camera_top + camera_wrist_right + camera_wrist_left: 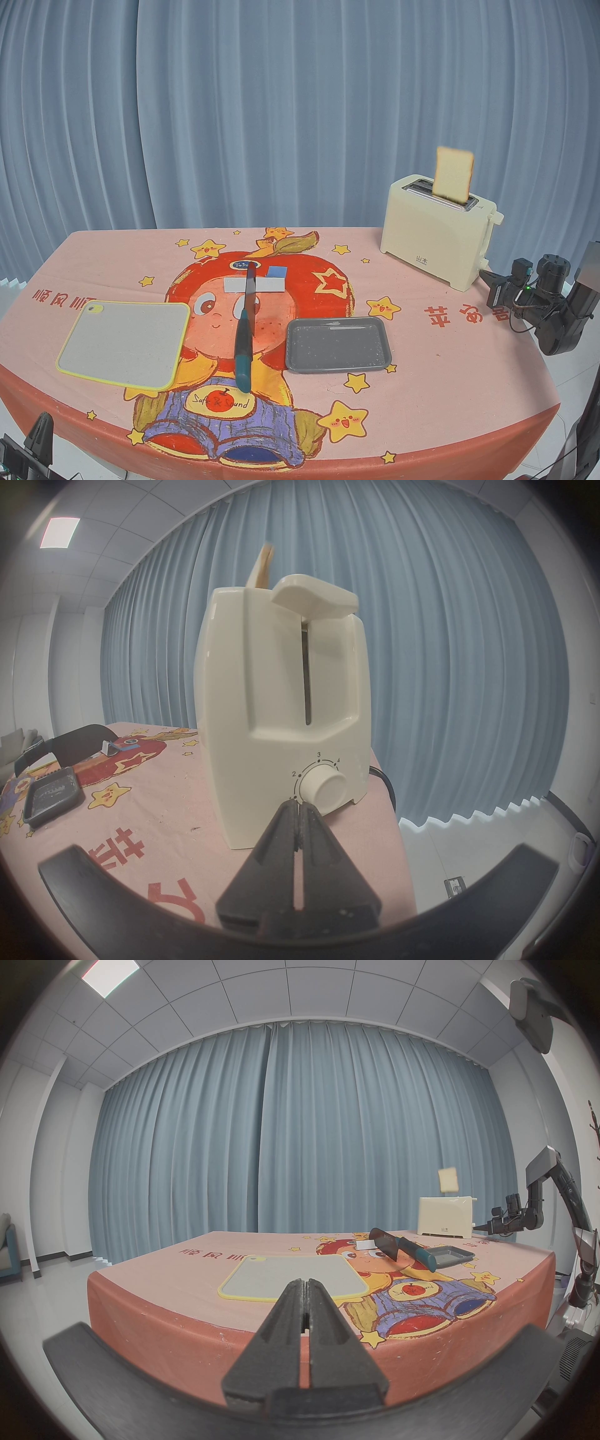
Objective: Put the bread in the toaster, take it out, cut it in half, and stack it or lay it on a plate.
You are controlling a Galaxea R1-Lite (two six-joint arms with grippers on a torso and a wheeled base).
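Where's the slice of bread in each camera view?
Head view: bread stands up from the toaster, far right.
Left wrist view: bread shows small above the distant toaster, beyond the knife.
Right wrist view: bread edge-on behind the lever of the toaster.
Shared landmark: the cream toaster.

I am operating in a staged lab room. A floor-length blue curtain point(300, 1129) closes the back wall, a tiled drop ceiling point(312, 991) carries a flat panel light point(109, 974), the floor point(37, 1310) is bare and grey, and a toaster point(437, 240) stands on a table point(475, 375) draped in cartoon cloth.
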